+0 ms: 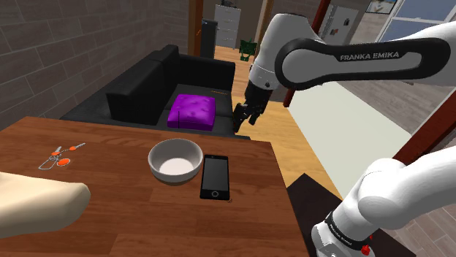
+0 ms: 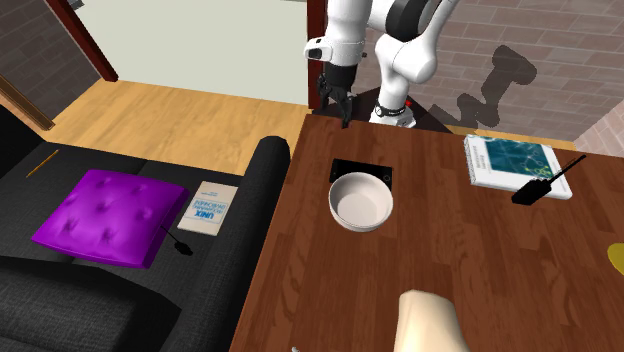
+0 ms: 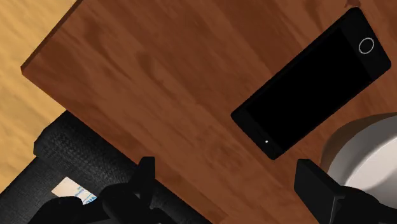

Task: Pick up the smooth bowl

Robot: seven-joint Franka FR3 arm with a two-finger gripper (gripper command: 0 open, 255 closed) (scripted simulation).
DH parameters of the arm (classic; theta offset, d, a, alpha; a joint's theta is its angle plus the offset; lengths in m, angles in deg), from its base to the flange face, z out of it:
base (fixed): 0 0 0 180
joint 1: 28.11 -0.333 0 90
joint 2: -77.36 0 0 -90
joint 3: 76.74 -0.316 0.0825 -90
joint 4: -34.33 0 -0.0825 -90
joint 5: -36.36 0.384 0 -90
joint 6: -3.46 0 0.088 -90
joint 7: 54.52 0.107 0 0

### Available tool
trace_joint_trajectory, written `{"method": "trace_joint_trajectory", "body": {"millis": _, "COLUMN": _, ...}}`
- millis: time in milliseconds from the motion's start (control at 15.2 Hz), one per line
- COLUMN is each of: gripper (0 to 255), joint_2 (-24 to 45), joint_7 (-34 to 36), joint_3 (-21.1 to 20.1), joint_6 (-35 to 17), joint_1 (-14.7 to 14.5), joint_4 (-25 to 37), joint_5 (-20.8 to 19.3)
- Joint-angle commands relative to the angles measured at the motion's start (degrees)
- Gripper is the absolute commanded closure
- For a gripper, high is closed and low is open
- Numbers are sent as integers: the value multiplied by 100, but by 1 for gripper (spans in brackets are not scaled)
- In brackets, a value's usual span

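White bowl (image 1: 175, 162) beside phone (image 1: 214, 177) on table (image 1: 131, 219), gripper (image 3: 226, 167) apart above table corner, booklet (image 2: 510, 160) in second exterior view

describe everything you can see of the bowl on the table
The bowl is round, plain off-white and smooth, greyer on its outside wall. It stands upright and empty on the brown wooden table, close beside a black phone; the wrist view shows a narrow gap between them. Nothing else touches it. The open gripper hangs apart from it, near the table's corner.
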Motion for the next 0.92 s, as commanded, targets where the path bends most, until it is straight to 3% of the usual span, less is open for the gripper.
{"method": "trace_joint_trajectory", "body": {"millis": 0, "gripper": 0, "joint_2": 302, "joint_7": 230, "joint_3": -181, "joint_6": -249, "joint_1": -46, "joint_4": 109, "joint_5": 78}}
{"method": "trace_joint_trajectory", "body": {"millis": 396, "gripper": 0, "joint_2": 1295, "joint_7": 960, "joint_3": -710, "joint_6": -876, "joint_1": -146, "joint_4": 642, "joint_5": 94}}
{"method": "trace_joint_trajectory", "body": {"millis": 726, "gripper": 0, "joint_2": 2207, "joint_7": 1634, "joint_3": -1084, "joint_6": -1298, "joint_1": -230, "joint_4": 1253, "joint_5": -155}}
{"method": "trace_joint_trajectory", "body": {"millis": 858, "gripper": 0, "joint_2": 2265, "joint_7": 1638, "joint_3": -1092, "joint_6": -1453, "joint_1": -238, "joint_4": 1152, "joint_5": -172}}
